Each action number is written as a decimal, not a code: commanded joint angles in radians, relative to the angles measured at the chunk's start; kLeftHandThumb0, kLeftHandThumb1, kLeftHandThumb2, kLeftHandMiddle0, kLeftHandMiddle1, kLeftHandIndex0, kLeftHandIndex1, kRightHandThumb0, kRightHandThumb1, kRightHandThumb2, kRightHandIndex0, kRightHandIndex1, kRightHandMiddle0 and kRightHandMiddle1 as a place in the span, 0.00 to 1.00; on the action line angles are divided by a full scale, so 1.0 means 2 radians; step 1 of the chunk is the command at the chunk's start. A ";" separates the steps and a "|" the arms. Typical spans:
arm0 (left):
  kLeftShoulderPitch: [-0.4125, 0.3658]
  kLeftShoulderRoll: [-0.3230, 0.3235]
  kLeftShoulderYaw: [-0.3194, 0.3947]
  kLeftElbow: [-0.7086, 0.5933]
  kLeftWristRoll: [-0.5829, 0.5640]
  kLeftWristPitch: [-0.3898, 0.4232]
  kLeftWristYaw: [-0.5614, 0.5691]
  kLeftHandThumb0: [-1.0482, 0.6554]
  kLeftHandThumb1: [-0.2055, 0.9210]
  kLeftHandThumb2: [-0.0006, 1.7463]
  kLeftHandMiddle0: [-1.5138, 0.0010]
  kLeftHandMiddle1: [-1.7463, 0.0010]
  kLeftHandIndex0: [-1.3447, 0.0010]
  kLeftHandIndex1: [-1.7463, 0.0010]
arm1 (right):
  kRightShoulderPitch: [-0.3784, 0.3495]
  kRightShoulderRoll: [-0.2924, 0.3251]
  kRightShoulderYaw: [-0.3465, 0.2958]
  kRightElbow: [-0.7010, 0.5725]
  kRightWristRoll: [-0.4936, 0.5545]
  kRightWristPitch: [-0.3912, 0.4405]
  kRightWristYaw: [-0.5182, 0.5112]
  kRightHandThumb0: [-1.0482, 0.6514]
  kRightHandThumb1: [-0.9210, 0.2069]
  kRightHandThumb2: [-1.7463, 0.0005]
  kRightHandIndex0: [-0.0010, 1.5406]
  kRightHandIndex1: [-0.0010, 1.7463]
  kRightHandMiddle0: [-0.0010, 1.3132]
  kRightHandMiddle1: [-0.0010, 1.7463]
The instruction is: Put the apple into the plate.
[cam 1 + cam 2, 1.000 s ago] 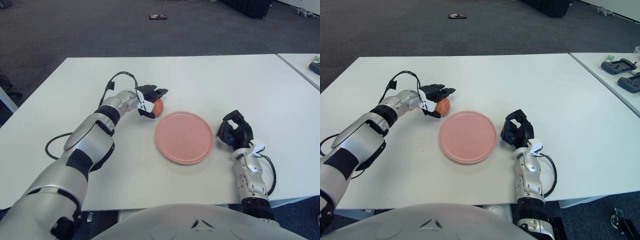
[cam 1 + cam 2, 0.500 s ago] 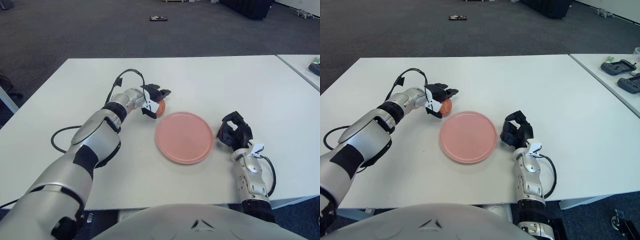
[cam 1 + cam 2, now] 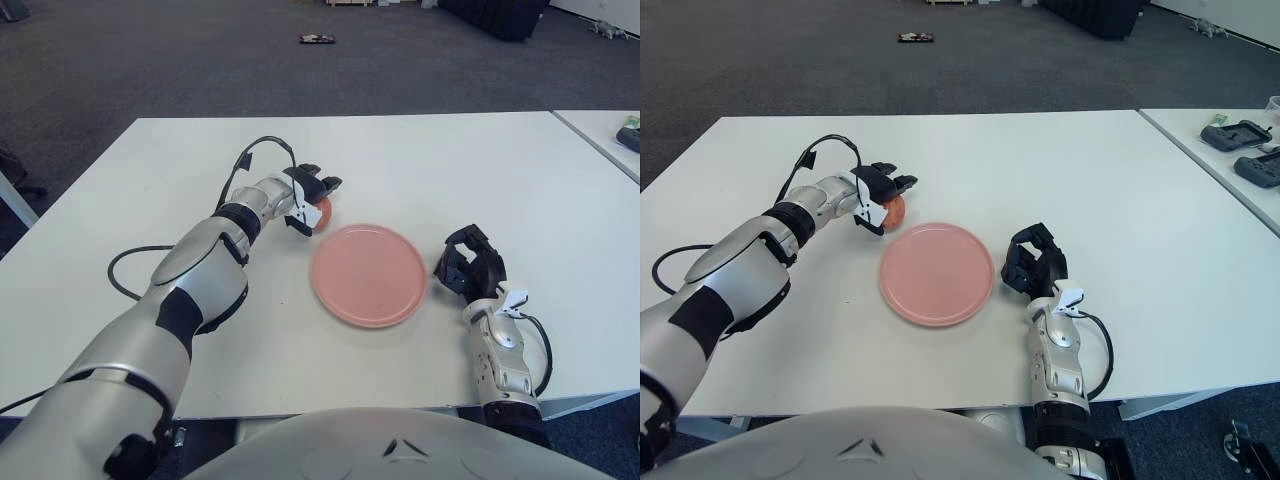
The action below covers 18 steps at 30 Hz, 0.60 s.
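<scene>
Apple [image 3: 318, 211]: sitting beside open left hand [image 3: 305, 200] fingers, not plated yet.
Plate [image 3: 368, 274]: lying bare, just right of that hand.
Right hand [image 3: 470, 262]: idling curled, holding nothing, right of plate.

Left hand [image 3: 306, 197] at centre-left of frame, fingers open; right hand [image 3: 471, 265] at lower right, fingers bent
</scene>
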 commanded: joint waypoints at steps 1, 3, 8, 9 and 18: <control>0.049 -0.009 -0.025 0.025 0.028 0.011 -0.018 0.01 0.95 0.32 1.00 1.00 1.00 1.00 | 0.012 0.002 0.001 0.006 0.000 0.017 0.001 0.37 0.39 0.36 0.59 1.00 0.37 1.00; 0.050 -0.010 -0.026 0.026 0.028 0.015 -0.020 0.01 0.95 0.32 1.00 1.00 1.00 1.00 | 0.012 0.001 0.001 0.006 0.001 0.015 0.002 0.37 0.39 0.36 0.59 1.00 0.36 1.00; 0.051 -0.010 -0.030 0.027 0.029 0.021 -0.024 0.01 0.96 0.31 1.00 1.00 1.00 1.00 | 0.010 0.002 -0.002 0.012 0.008 0.005 0.009 0.36 0.39 0.36 0.59 1.00 0.37 1.00; 0.051 -0.011 -0.031 0.028 0.029 0.023 -0.024 0.01 0.96 0.31 1.00 1.00 1.00 1.00 | 0.009 0.002 -0.003 0.014 0.010 0.004 0.011 0.36 0.40 0.35 0.60 1.00 0.37 1.00; 0.053 -0.011 -0.034 0.030 0.030 0.030 -0.028 0.02 0.95 0.30 1.00 1.00 1.00 1.00 | 0.006 0.003 -0.007 0.020 0.014 0.003 0.016 0.36 0.43 0.33 0.61 1.00 0.39 1.00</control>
